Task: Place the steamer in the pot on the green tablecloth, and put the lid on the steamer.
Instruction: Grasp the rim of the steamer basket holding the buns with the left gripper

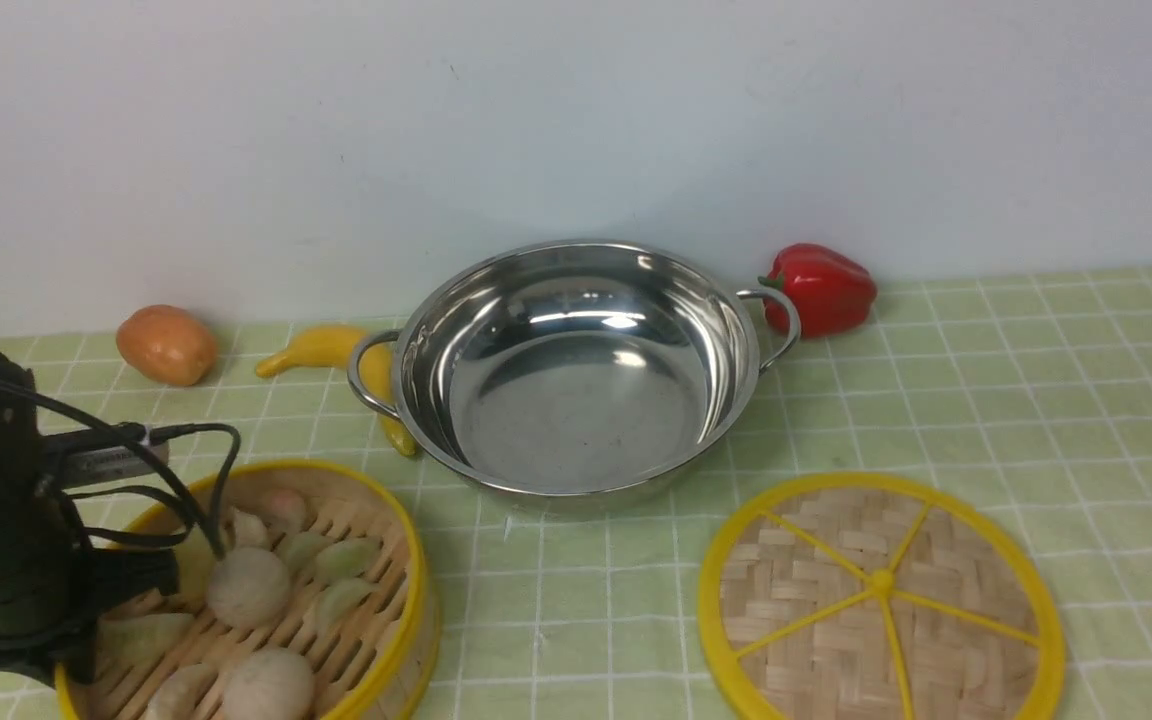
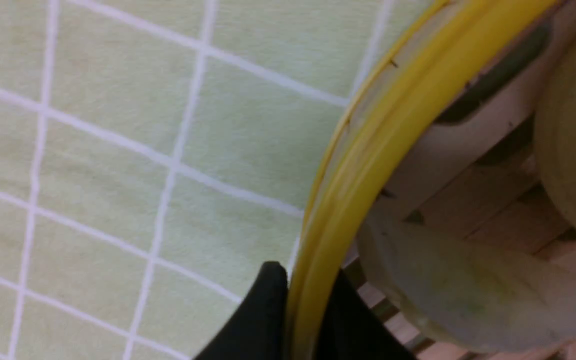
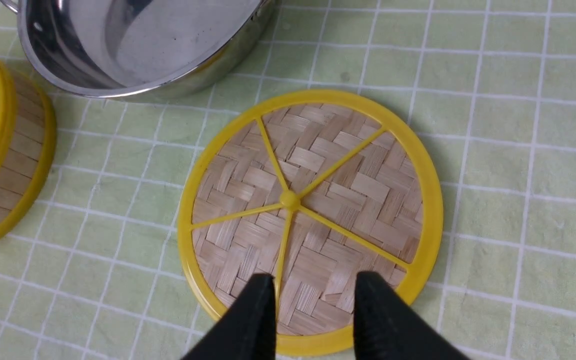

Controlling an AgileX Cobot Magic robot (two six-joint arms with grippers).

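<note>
The steamer (image 1: pixel 414 590), a bamboo basket with a yellow rim and pale dumplings and buns, sits at the front left of the green tablecloth (image 1: pixel 1036 400). My left gripper (image 2: pixel 308 285) is shut on the steamer's rim (image 2: pixel 368 150), one black finger outside the wall and one inside. The empty steel pot (image 1: pixel 576 390) stands behind, at the middle. The lid (image 1: pixel 881 600), a flat woven disc with yellow spokes, lies at the front right. My right gripper (image 3: pixel 315 280) hangs open above the lid's near edge (image 3: pixel 328 170), apart from it.
A red pepper (image 1: pixel 821 288) lies beside the pot's right handle. A yellow banana (image 1: pixel 326 347) and an orange-brown round fruit (image 1: pixel 166 345) lie at the back left, near the white wall. Cables trail from my left arm over the steamer.
</note>
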